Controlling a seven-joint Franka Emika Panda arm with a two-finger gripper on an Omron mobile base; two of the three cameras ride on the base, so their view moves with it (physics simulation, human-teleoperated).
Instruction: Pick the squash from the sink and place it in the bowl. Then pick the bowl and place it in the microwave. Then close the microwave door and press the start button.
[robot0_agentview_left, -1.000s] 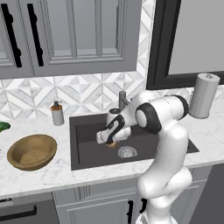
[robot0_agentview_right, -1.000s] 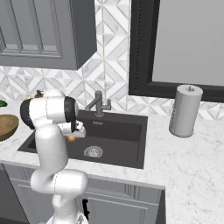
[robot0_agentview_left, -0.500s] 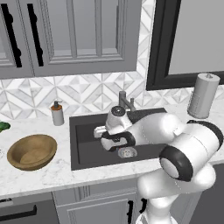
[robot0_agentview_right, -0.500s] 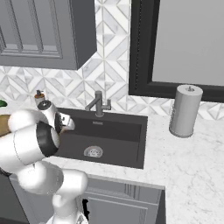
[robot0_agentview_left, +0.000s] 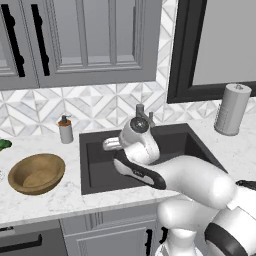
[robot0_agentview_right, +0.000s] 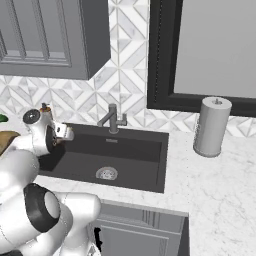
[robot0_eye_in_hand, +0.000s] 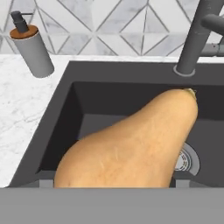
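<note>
From the left base view you've got a white marble table (robot0_agentview_left: 60, 200) under grey panelled cabinets (robot0_agentview_left: 85, 40) and a diamond-tiled backsplash (robot0_agentview_left: 100, 102), with the sink (robot0_agentview_left: 92, 155) sunk into the middle of it. The white arm (robot0_agentview_left: 165, 175) reaches low across the basin, in front of the faucet (robot0_agentview_left: 142, 111). Left of the sink sits the bowl (robot0_agentview_left: 36, 172), on the table, well apart from the arm. Behind it, near the wall, stands a soap dispenser (robot0_agentview_left: 65, 130), and there's a scrap of something green (robot0_agentview_left: 3, 145) at the far left edge. A paper towel roll (robot0_agentview_left: 231, 109) stands upright on the far right. Over to the right base view: same dark basin, its steel drain (robot0_agentview_right: 106, 173) bare in the middle, and your tool (robot0_agentview_right: 64, 132) sits at the sink's left end, over the basin, just inside the rim. Now the hand view, and there's the squash (robot0_eye_in_hand: 131, 144), big and close, lying tilted right in front of the tool. Its fat end is toward the camera and its narrow stem end points up toward the faucet base. It hangs over the sink floor with the drain peeking out from behind it. The fingertips are hidden, so you can't tell whether the tool is spread free around the squash or pinching it. Your count: one squash, one bowl, one sink, one faucet, one soap dispenser, one paper roll.
</note>
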